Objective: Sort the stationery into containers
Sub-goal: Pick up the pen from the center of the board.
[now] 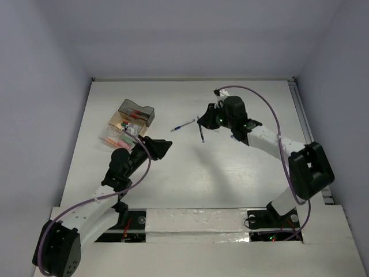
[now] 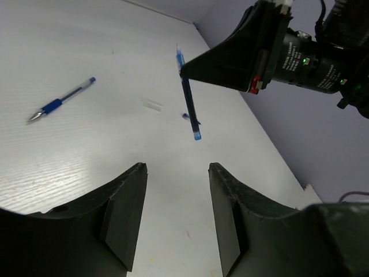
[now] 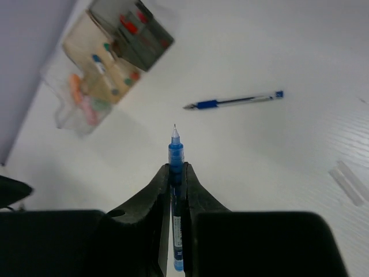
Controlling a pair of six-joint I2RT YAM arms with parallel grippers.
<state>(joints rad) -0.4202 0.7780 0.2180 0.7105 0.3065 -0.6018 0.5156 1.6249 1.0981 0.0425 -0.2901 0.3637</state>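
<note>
Nearest me, the left gripper (image 2: 175,173) hangs just off the near right corner of the cluster of containers (image 1: 115,119). Its jaws are partly open with only the bare white table (image 1: 190,179) showing between them.

Farther out, to the right of the cluster and well apart from it, the right gripper (image 3: 176,170) is pinched tight on a blue pen (image 3: 176,151). The pen's needle tip pokes out past the fingertips. From the left wrist view the pen stands steeply tilted, and it looks to be off the tabletop. There are small marks on its barrel, too blurred to read.

Between that pen and the cluster, a second pen (image 3: 233,102) with a blue grip lies flat on the table, alone. A small clear strip (image 3: 349,182) lies beyond the right gripper, on the side away from the cluster.

In the cluster, the clear tray (image 3: 63,112) holds pink and orange pieces (image 3: 86,101). The tan tray (image 3: 78,46) touches it and holds teal and blue caps. The smoky grey tray (image 1: 134,105), farthest back, holds red-capped items (image 3: 128,24).
</note>
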